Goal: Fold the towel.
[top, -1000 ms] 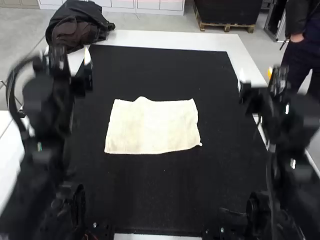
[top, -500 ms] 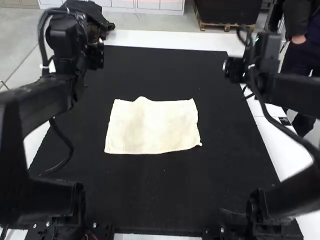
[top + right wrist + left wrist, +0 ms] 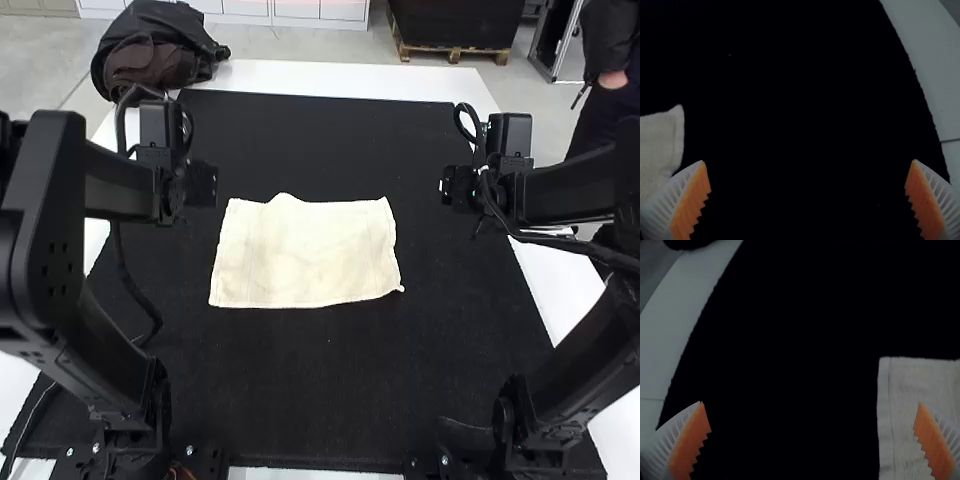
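1. Your towel (image 3: 305,255) lies spread on the black mat (image 3: 300,400), between the two arms. You can't tell from here how many layers it has. The far edge humps up a little, off-centre toward the left arm (image 3: 118,188); a small nub sticks out at the near corner on the right arm's side.

2. Long axis: side to side, across the line from the arm bases to the far table edge (image 3: 330,75). Each arm has a short edge facing it.

3. Left gripper (image 3: 810,403): fingers spread wide, nothing between the pads. The towel lies inward, toward the mat's middle; in the left wrist view the inner finger overlaps it, the outer one lines up over near the mat's border.

4. Right gripper (image 3: 809,161): also wide apart, holding nothing. Towel again inward, its corner just beyond the inner finger; bare mat between the fingers.

5. Left is the nearer of the two; the right arm (image 3: 570,190) stands off by a wider strip of mat.

6. Your likely next move: bring both inward and down to the towel's corners, the right travelling farther. Close short on that side and you would probably pinch only mat.
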`<act>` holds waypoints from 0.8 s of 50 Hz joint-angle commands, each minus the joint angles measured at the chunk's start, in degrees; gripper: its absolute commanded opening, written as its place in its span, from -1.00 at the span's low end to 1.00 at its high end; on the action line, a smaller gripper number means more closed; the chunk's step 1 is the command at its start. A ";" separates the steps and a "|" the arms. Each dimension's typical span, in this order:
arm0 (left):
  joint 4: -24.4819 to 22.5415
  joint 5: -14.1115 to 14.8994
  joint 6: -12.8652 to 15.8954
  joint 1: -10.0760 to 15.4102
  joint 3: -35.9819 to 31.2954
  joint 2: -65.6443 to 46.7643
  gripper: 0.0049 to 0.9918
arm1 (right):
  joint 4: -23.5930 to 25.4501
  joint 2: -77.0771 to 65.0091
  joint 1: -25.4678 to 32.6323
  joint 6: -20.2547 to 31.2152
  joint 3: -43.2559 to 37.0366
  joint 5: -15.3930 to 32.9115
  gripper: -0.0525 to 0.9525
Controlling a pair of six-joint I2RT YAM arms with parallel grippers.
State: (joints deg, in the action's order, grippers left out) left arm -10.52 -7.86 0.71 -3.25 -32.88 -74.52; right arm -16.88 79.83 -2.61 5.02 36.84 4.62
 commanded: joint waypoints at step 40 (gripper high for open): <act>7.80 10.49 -1.41 0.26 -12.29 -19.87 0.93 | 1.77 15.79 -7.85 2.02 10.01 -4.45 0.91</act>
State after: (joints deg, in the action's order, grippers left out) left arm -1.67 1.06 0.10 -3.25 -42.24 -92.90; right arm -13.85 93.97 -9.67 7.75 44.75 1.02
